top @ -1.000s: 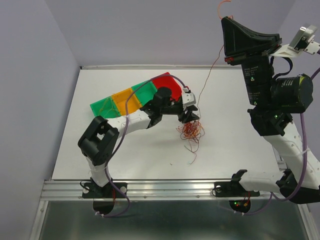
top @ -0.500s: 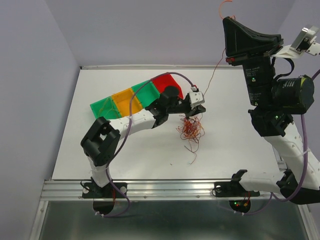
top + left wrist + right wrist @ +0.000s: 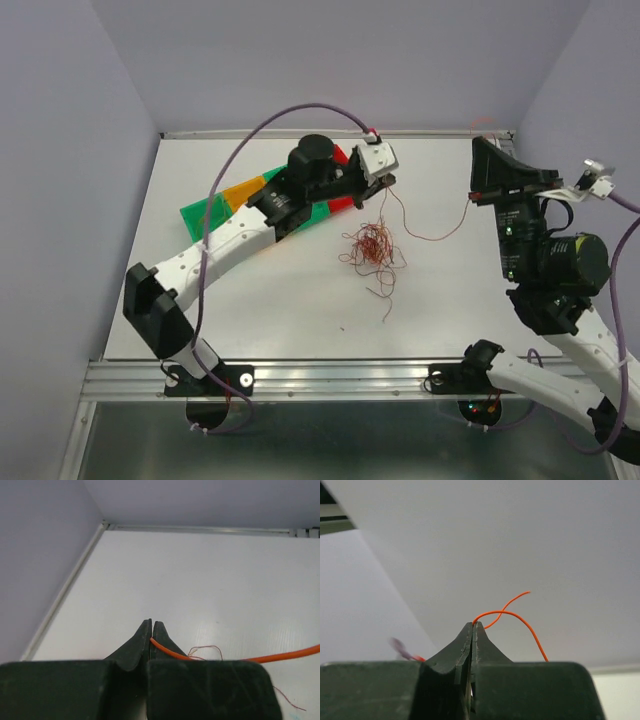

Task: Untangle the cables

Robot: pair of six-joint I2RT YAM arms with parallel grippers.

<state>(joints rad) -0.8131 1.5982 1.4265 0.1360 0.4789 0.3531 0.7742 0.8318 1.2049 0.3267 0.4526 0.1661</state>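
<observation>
Item: orange wire. You had left end effector and right end effector each clamped on it; you needed slow, even separation, sparing the tangle.

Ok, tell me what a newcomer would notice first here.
One thin orange wire sags between the left hand and the right hand, both pinched shut on it. Below, mid-table, lies a loose tangle of red and orange wires; a green, orange and red tray sits toward the far left.

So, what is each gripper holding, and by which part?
Orange wire, pinched in shut jaws: right gripper near a free end, left gripper partway along.
</observation>
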